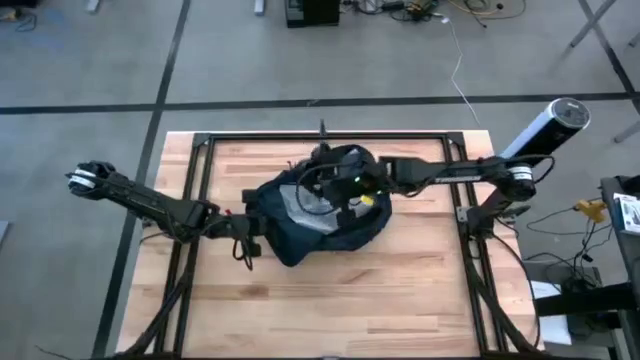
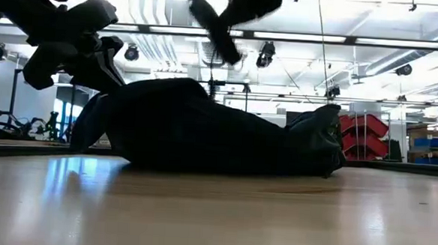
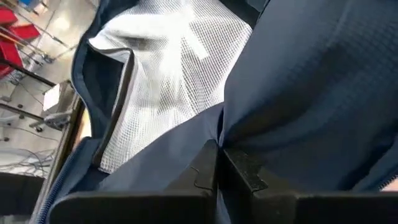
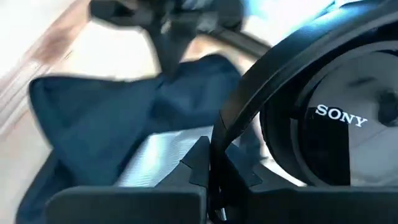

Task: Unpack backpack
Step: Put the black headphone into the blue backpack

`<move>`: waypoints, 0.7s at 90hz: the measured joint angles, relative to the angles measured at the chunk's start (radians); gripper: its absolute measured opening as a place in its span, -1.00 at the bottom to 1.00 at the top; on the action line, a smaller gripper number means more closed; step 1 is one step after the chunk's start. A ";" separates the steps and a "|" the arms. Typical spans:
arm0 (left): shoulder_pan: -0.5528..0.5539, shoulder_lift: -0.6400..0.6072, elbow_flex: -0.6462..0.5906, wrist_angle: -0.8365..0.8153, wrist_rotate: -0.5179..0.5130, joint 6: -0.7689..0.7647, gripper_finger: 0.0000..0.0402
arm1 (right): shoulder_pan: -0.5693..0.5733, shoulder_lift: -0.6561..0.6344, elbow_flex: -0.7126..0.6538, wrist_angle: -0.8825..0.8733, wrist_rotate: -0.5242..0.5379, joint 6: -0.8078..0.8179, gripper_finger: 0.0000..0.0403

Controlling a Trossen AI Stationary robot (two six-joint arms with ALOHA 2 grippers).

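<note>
The left end effector point(image 3: 219, 163) was clamped on the floppy navy backpack point(image 1: 300, 235); the right end effector point(image 4: 211, 171) gripped black headphones point(image 4: 311, 124) above its silvery lining point(image 3: 168, 74).

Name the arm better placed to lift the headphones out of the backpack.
Right. The right gripper is shut on the headphones over the open backpack; the left gripper pinches backpack fabric.

Two dark, cable-strung jointed arms
</note>
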 joint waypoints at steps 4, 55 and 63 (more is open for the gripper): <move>0.000 -0.001 0.000 0.000 0.000 0.008 -1.00 | 0.000 0.021 -0.024 0.020 -0.020 0.017 -1.00; 0.000 -0.020 0.002 0.133 0.005 0.194 -1.00 | 0.009 0.406 -0.061 0.220 -0.165 0.023 -0.92; 0.002 -0.020 0.003 0.133 0.020 0.197 -1.00 | 0.009 0.414 -0.064 0.183 -0.166 0.043 -0.76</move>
